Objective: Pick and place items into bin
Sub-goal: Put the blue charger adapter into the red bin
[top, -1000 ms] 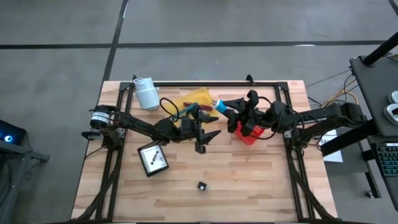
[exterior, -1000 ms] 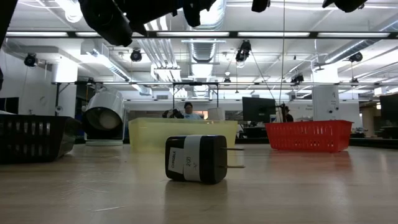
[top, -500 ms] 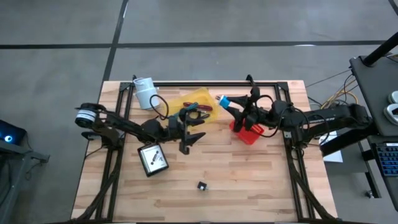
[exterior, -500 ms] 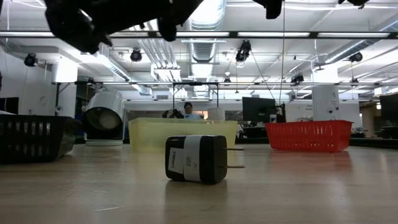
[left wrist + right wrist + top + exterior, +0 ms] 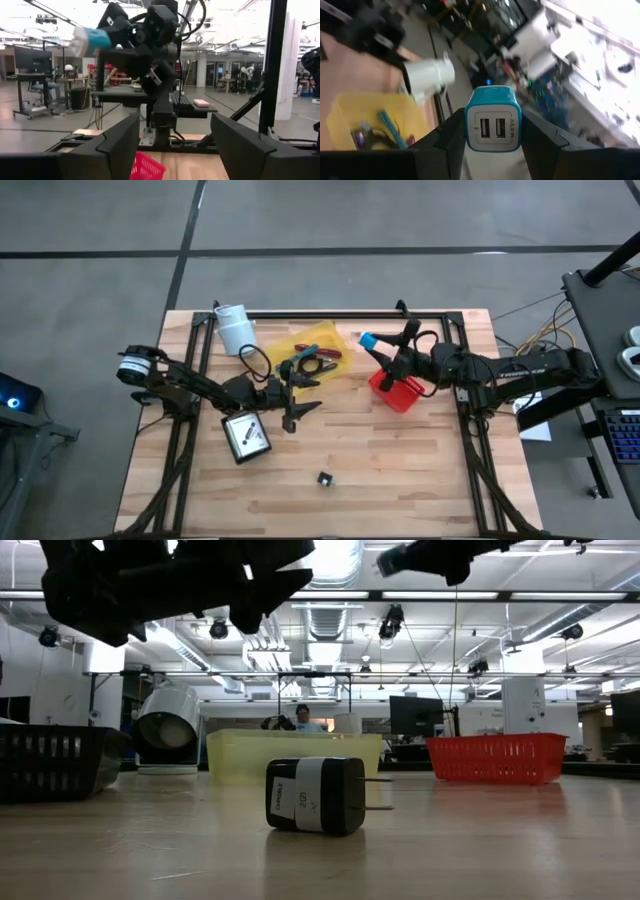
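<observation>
My right gripper [image 5: 385,355] is above the far left corner of the red bin [image 5: 400,392], shut on a blue-and-white USB charger [image 5: 367,340], which also shows in its wrist view [image 5: 492,125]. My left gripper [image 5: 298,410] hangs open above bare wood, near the yellow bin [image 5: 312,340]; its fingers [image 5: 115,145] touch nothing. The yellow bin holds several small items, among them a red-handled tool [image 5: 325,352]. A small black-and-white plug charger [image 5: 324,478] lies on its side on the table, seen close in the low view [image 5: 315,795]. My right gripper pinches the USB charger's body [image 5: 492,107] between its two fingers, one on each side wall. The face with two USB ports [image 5: 492,129] looks toward the wrist camera. The fingers slant toward the table's far left. The charger is lifted clear, its blue end [image 5: 366,339] past the fingertips.
A white roll [image 5: 235,330] lies at the far left of the table. A black basket [image 5: 246,436] with a white card in it sits near my left gripper. A black frame runs along the far edge and both sides. There is open wood toward the near edge.
My left gripper has moved toward the table's left edge, staying open, and has come lower in the low view. My right gripper has turned with the charger still held; the charger has shifted slightly toward the far right, and the gripper now dips into the low view's top.
</observation>
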`<action>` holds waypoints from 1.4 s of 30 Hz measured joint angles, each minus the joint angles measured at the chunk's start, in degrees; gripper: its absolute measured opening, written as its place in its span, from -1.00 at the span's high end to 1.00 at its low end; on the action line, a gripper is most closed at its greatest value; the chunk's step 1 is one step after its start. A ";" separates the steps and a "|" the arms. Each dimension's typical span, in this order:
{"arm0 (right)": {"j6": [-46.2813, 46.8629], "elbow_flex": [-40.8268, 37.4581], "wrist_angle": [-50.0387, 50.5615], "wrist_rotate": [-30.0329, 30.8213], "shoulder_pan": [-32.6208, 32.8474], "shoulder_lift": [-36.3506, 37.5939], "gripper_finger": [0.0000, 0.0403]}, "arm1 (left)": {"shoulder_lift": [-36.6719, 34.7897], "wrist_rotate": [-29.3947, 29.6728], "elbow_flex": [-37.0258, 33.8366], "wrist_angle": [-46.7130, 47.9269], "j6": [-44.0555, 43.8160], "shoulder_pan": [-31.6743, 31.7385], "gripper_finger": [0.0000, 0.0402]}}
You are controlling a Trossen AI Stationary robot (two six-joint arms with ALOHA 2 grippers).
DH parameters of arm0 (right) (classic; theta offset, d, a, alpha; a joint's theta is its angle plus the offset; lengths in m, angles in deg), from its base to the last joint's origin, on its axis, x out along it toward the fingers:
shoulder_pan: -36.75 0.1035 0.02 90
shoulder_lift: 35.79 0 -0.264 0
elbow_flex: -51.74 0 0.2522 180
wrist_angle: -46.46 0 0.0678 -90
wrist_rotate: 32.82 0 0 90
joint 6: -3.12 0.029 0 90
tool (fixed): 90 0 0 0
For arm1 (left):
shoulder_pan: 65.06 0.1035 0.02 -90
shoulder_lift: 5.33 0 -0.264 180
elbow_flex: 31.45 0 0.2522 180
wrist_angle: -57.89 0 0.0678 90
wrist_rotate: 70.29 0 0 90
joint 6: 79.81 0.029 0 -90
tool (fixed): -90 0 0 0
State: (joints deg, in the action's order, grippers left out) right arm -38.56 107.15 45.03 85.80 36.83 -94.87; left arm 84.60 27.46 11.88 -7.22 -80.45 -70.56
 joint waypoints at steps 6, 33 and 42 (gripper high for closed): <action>9.90 0.00 7.19 3.09 -0.02 0.18 0.28 | -0.08 0.00 0.06 -0.11 4.06 0.07 -0.14; 61.41 -0.07 49.49 -8.47 0.02 -0.05 0.28 | -0.08 0.02 0.10 0.11 4.56 0.31 -0.14; 68.99 -0.57 58.31 -12.61 -0.02 -0.05 0.28 | -0.08 0.04 0.10 0.18 4.54 0.57 -0.14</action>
State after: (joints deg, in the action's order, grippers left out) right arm 30.43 106.58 103.34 73.19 36.81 -94.92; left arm 84.52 27.51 11.98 -7.05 -75.91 -69.99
